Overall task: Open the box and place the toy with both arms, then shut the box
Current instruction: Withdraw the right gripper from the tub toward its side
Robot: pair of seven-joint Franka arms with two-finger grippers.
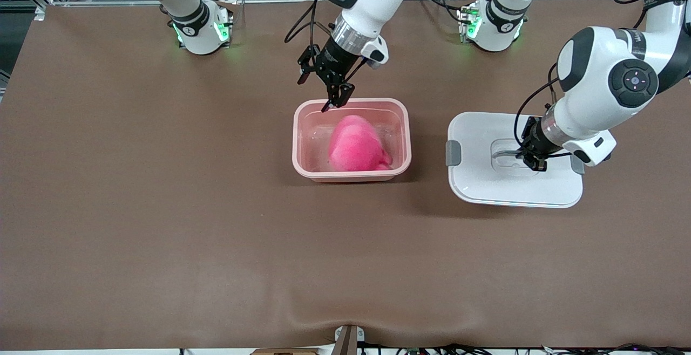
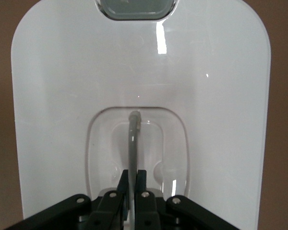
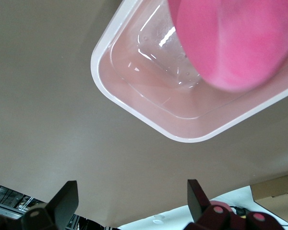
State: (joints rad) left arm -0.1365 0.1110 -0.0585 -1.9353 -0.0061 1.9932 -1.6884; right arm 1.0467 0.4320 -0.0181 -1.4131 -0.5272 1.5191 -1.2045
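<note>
Table (image 1: 162, 209) carries the open box (image 1: 298, 144) at mid-table, the toy (image 1: 356, 144) inside it and bulging toward the rim. Lid (image 1: 486, 188) hangs level in the air beside the box, toward the left arm's end. Left gripper (image 1: 532, 159) is clamped on the lid's grey handle (image 2: 133, 143); right gripper (image 1: 324, 88) hangs over the box's rim nearest the bases, fingers (image 3: 62, 201) spread and empty. Risks, as judged: lid swings or slips on a thin handle grip; plush height blocks seating; lowered lid strikes the right gripper if it lingers.
</note>
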